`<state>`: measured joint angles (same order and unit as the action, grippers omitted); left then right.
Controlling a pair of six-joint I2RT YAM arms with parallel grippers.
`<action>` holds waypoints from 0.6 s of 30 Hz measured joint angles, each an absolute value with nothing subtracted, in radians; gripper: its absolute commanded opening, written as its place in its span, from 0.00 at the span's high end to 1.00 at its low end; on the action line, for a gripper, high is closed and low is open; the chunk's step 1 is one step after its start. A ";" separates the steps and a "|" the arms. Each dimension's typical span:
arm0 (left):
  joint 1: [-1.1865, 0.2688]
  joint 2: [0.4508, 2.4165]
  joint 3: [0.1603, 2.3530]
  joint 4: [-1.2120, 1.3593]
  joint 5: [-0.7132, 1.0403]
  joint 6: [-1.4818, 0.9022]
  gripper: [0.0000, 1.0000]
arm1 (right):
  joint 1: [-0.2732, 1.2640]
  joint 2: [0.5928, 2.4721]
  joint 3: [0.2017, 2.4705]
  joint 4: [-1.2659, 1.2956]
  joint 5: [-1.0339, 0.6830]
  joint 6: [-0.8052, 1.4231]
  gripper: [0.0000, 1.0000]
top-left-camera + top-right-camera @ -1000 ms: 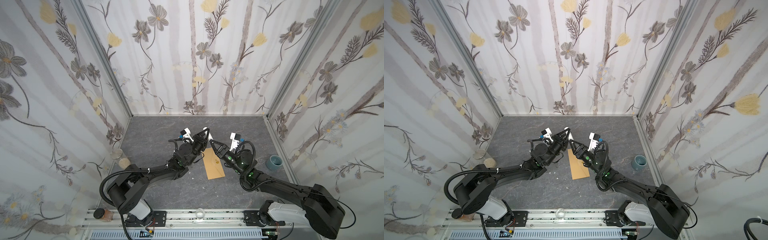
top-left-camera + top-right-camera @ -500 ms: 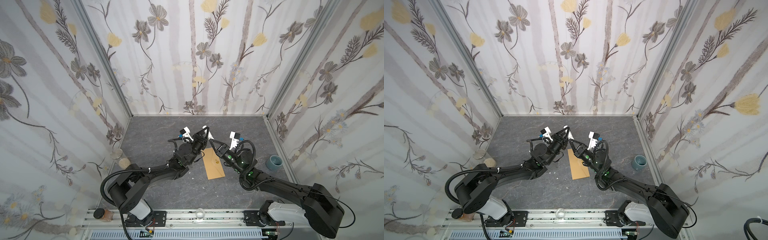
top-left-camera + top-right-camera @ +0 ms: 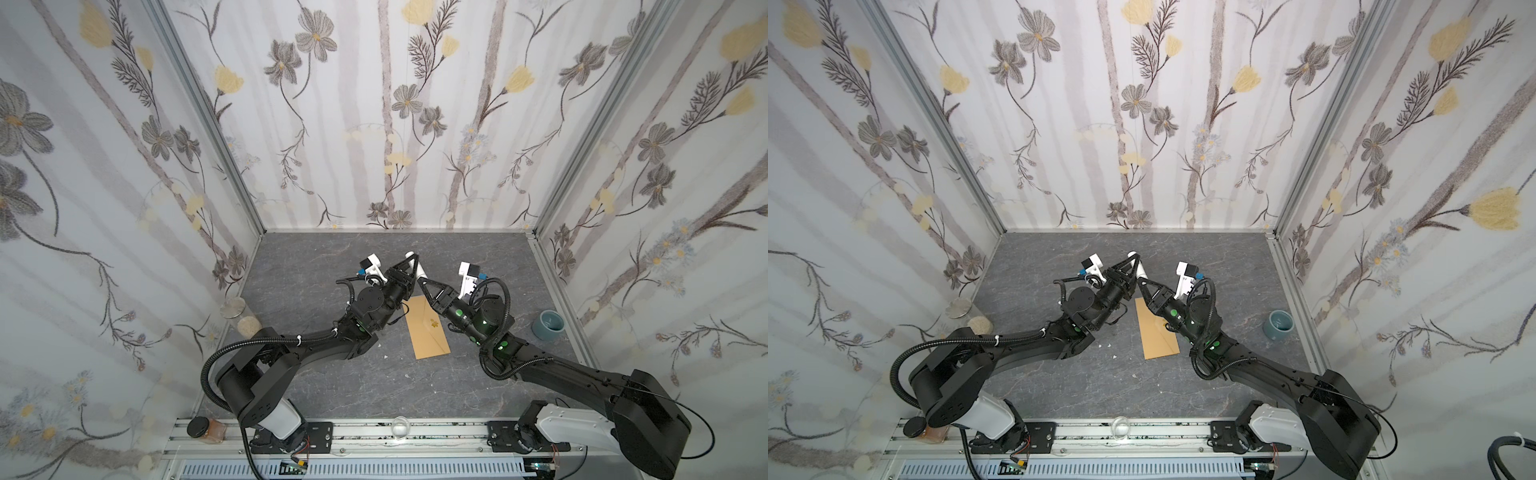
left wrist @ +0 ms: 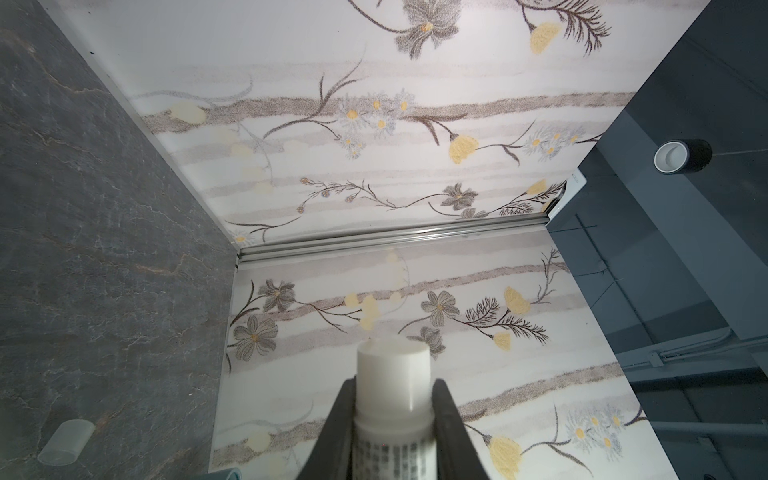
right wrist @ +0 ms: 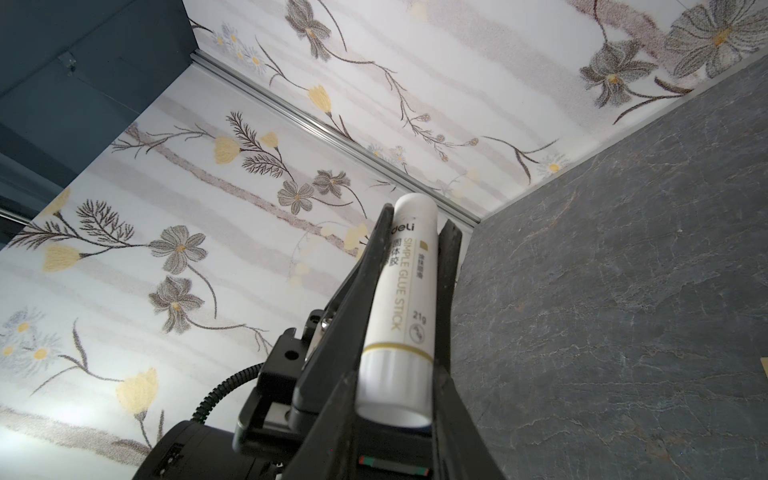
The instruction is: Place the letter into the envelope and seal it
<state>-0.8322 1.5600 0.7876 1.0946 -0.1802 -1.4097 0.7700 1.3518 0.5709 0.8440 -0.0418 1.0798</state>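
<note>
Envelope (image 3: 428,328) lies flat on the worktop (image 3: 311,270), approx mid-floor, long axis running away from the robot base. Gold sticker (image 3: 434,322) faces up near its middle. It shows clearly only in the top left view.

Left fingers (image 3: 404,269) sit just past the envelope's far end, off its left corner, up off the worktop. They're clamped narrow on a white glue stick (image 3: 421,272). Left wrist view has both fingers (image 4: 338,424) pressed vs. the barrel (image 4: 392,374), w/ one end of the stick poking out beyond the tips. Right wrist view gives the label side (image 5: 401,299), "SIMPLE GLUE STICK" printed along it.

Right fingers (image 3: 430,289) come in over the envelope's far right corner, tips at the stick's nearer end, nose to nose w/ the left fingers. Gap btwn them looks partway open. Can't tell whether they pinch the stick or only flank it.

Blue cup (image 3: 549,324) stands well right of the envelope, by the side wall. Small white scraps (image 3: 385,356) lie on the worktop just left of the envelope's near end. A clear cap (image 4: 64,442) lies on the worktop in the left wrist view; its place vs. the envelope can't be told.
</note>
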 measured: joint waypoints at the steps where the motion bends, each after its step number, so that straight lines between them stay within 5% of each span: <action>1: -0.834 1.560 0.786 1.095 -0.178 -1.409 1.00 | 0.770 1.351 0.574 0.841 -0.041 1.080 0.65; 14: -0.841 1.545 0.781 1.094 -0.182 -1.343 1.00 | 0.771 1.334 0.598 0.773 -0.027 1.090 0.86; 18: -0.841 1.545 0.784 1.093 -0.173 -1.339 0.80 | 0.771 1.328 0.601 0.760 -0.027 1.090 0.87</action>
